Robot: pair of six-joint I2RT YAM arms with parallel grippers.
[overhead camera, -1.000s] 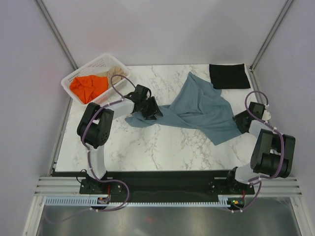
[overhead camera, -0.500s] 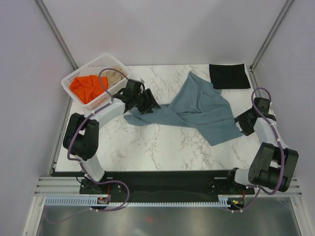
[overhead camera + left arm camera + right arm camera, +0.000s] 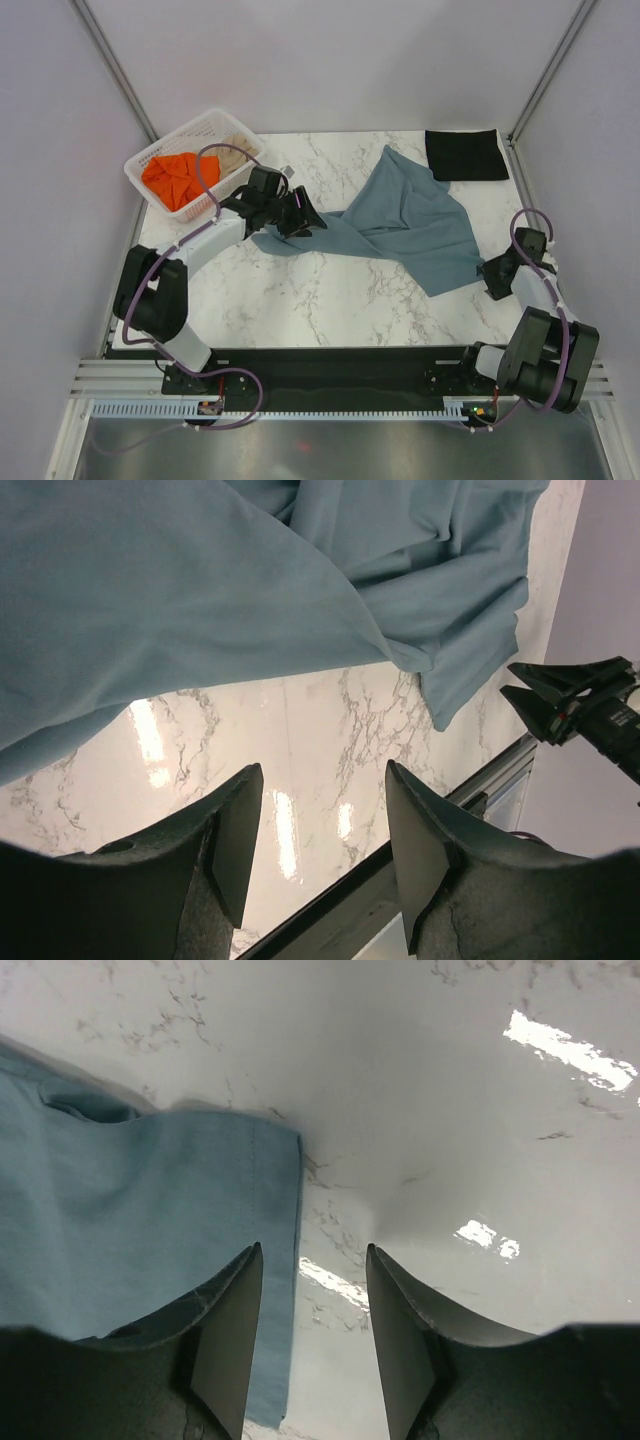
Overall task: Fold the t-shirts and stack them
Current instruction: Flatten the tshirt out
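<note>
A slate blue-grey t-shirt (image 3: pixel 400 225) lies rumpled and spread across the middle of the marble table. My left gripper (image 3: pixel 308 218) hovers over its left end. In the left wrist view this gripper (image 3: pixel 325 780) is open with only bare marble between its fingers, and the t-shirt (image 3: pixel 200 600) lies just beyond the tips. My right gripper (image 3: pixel 487 273) sits at the shirt's near right corner. It is open (image 3: pixel 315 1260), with the shirt's hemmed edge (image 3: pixel 150 1220) lying under and beside its left finger. A folded black t-shirt (image 3: pixel 466 154) rests at the back right.
A white lattice basket (image 3: pixel 170 137) at the back left holds an orange t-shirt (image 3: pixel 178 178) and a beige one (image 3: pixel 232 155). The table's black front rail (image 3: pixel 420 860) runs close under the left gripper's view. Purple-grey walls enclose the table.
My left arm has swung out to the left, with its gripper staying over the shirt's left end. My right gripper has drawn back toward the near right, off the shirt's corner.
</note>
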